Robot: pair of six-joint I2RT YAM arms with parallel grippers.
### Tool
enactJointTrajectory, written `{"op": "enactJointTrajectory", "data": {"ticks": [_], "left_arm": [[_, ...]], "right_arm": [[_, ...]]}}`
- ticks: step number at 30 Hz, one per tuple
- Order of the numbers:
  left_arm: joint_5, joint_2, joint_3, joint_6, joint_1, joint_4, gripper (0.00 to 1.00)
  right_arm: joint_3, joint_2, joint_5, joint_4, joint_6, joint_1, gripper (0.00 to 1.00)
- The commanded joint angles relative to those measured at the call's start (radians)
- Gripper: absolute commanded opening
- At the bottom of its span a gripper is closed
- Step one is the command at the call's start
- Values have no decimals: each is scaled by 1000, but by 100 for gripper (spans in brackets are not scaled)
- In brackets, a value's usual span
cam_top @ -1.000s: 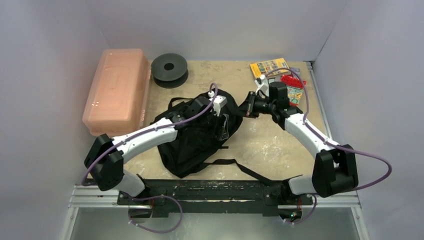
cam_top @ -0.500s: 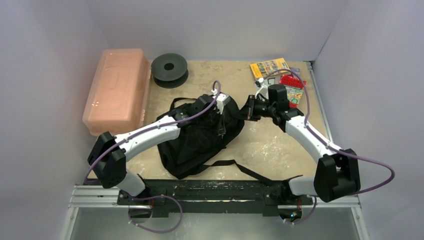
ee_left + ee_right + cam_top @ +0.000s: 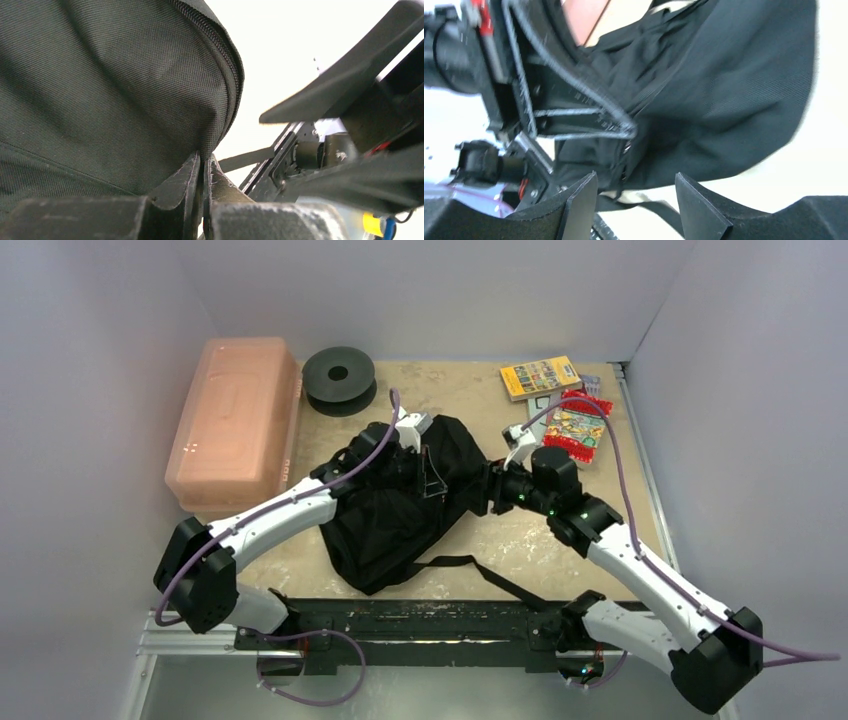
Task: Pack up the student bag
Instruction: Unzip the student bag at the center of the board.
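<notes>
Since the earlier frame, the right gripper [image 3: 635, 177] has been opened and is now empty beside the student bag [image 3: 395, 515] at the middle of the table [image 3: 520, 540]. The left gripper [image 3: 202, 162] has been closed onto fabric by its zip. Soft, limp, light cloth is judged best gripped at seams or straps.

- I see bare worktop [image 3: 450, 390] at the back, between the black spool [image 3: 339, 375] and the yellow book [image 3: 538, 376]; a claw could pass there.
- The pink box [image 3: 235, 420] blocks the left side.
- The student bag [image 3: 395, 520] fills the middle, and my left claw [image 3: 202, 162] and right claw [image 3: 636, 185] crowd its upper edge.
- A strap [image 3: 490, 578] crosses the open front-right patch.
</notes>
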Motion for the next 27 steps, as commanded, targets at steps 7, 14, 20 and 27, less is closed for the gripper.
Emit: {"op": "enactJointTrajectory", "data": {"ticks": [7,14,20,27], "left_arm": [[102,-34,6,-98,16,190,0],[107,-48,3,-92,17,184,0],[116,-56,-2,-84,17,174,0],[105,-79,-7,-53,16,143,0]], "right_arm": [[-27,90,133,155,57,257,43],[36,146,285,63,5,322,30],[36,135,341,52,22,326,26],[13,107,372,51,42,326,3]]}}
